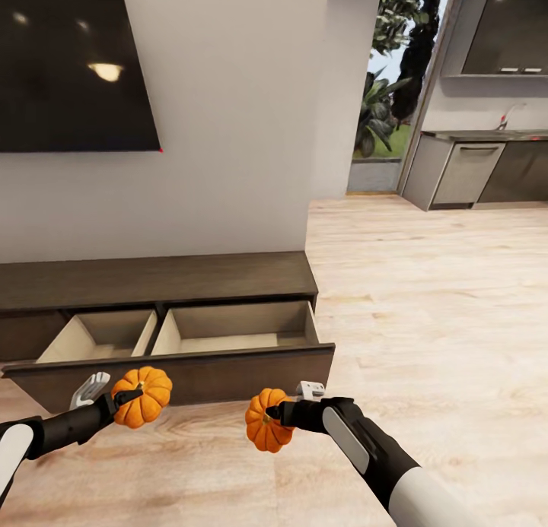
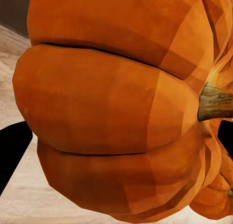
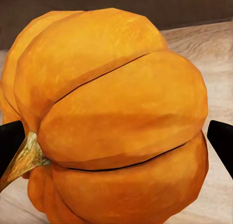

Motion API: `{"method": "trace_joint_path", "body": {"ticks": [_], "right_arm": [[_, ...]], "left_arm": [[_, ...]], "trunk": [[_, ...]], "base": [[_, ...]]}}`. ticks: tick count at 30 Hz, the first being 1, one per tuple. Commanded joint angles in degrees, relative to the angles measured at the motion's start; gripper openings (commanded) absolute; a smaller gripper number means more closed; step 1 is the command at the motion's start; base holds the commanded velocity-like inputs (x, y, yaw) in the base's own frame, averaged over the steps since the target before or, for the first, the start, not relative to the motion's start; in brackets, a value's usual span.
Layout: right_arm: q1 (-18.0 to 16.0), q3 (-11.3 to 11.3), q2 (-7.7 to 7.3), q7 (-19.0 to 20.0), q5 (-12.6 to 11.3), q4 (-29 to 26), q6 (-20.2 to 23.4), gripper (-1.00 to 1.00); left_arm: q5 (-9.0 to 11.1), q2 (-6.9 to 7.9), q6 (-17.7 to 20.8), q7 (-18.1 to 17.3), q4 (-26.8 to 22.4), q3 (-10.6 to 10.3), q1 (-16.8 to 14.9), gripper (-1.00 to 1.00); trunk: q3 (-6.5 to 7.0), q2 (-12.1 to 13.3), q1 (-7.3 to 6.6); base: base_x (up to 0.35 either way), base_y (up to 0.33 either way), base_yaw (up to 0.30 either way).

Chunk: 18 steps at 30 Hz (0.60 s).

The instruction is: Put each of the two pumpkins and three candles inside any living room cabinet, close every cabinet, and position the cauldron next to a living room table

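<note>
Here, left claw point(image 1: 125, 400) pinching one pumpkin point(image 1: 143, 396), right claw point(image 1: 275, 414) pinching the other pumpkin point(image 1: 266, 420), both carried above the wood floor point(image 1: 426, 299). In the wrist views, black fingertips point(image 2: 12, 149) pressed against orange ribs on either side. Just beyond, the cabinet point(image 1: 152, 280) against the wall, both drawers pulled open, pale insides showing. Above it, a dark TV point(image 1: 72, 67).
</note>
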Motion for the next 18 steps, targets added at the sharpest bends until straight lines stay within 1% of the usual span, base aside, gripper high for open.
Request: {"method": "trace_joint_path", "body": {"ticks": [1, 5, 7, 9, 10, 11, 13, 14, 15, 16, 17, 18], "right_arm": [[-0.03, 0.04, -0.01, 0.00, -0.04, -0.03, 0.19, -1.00], [-0.02, 0.03, -0.01, 0.05, -0.04, -0.48, 0.19, -1.00], [-0.03, 0.09, -0.03, -0.34, -0.01, -2.74, 0.65, -1.00], [-0.01, 0.11, -0.07, -0.82, 0.02, -4.40, 1.00, -1.00], [0.00, 0.09, -0.16, -1.29, 0.03, -5.42, 1.28, -1.00], [0.01, 0.02, -0.17, -2.07, 0.00, -6.79, 1.82, -1.00], [0.01, -0.20, -0.18, -5.94, -0.10, -12.08, 4.50, -1.00], [0.00, -0.26, -0.18, -7.50, -0.25, -14.13, 5.66, -1.00], [0.01, -0.31, -0.18, -9.71, -0.48, -17.74, 7.75, -1.00], [0.02, -0.36, -0.15, -10.90, -0.58, -20.34, 9.02, -1.00], [0.00, -0.47, -0.18, -12.02, -0.75, -23.82, 10.44, -1.00], [0.00, -0.52, -0.21, -12.62, -0.90, -26.13, 11.23, -1.00]], "left_arm": [[-0.36, -0.03, 0.27, -0.53, 0.00, 0.10, -0.04, -1.00], [-0.76, -0.07, 0.27, -0.47, -0.26, -0.10, -0.04, -1.00], [-1.03, -0.21, 0.27, -0.09, -2.32, -0.40, -0.04, -1.00], [-1.11, -0.37, 0.29, 1.44, -4.29, -1.00, 0.02, -1.00], [-1.09, -0.44, 0.31, 3.03, -5.29, -1.86, 0.03, -1.00], [-1.08, -0.51, 0.33, 5.13, -6.33, -3.26, 0.04, -1.00], [-1.07, -0.59, 0.35, 13.11, -8.93, -8.56, 0.05, -1.00], [-1.05, -0.63, 0.33, 15.84, -9.83, -9.86, 0.05, -1.00], [-0.97, -0.75, 0.30, 19.53, -10.94, -11.31, 0.05, -1.00], [-0.96, -0.97, 0.29, 21.61, -11.44, -12.11, 0.05, -1.00], [-1.00, -1.69, 0.28, 24.22, -11.92, -13.20, 0.05, -1.00], [-1.04, -2.57, 0.24, 26.68, -12.23, -13.89, 0.05, -1.00]], "trunk": [[0.14, 0.39, -0.23], [0.85, 2.00, -1.11], [1.21, 2.80, -1.55], [1.57, 3.60, -1.99], [1.75, 4.00, -2.21], [1.93, 4.41, -2.43], [2.29, 5.21, -2.87], [2.47, 5.61, -3.09], [2.65, 6.01, -3.31], [2.83, 6.41, -3.53], [3.01, 6.81, -3.75], [3.19, 7.21, -3.97]], "base": [[0.000, 0.000, 0.000], [0.000, 0.000, 0.000], [0.000, 0.000, 0.000], [0.000, 0.000, 0.000], [0.000, 0.000, 0.000], [0.000, 0.000, 0.000], [0.000, 0.000, 0.000], [0.000, 0.000, 0.000], [0.000, 0.000, 0.000], [0.000, 0.000, 0.000], [0.000, 0.000, 0.000], [0.000, 0.000, 0.000]]}}
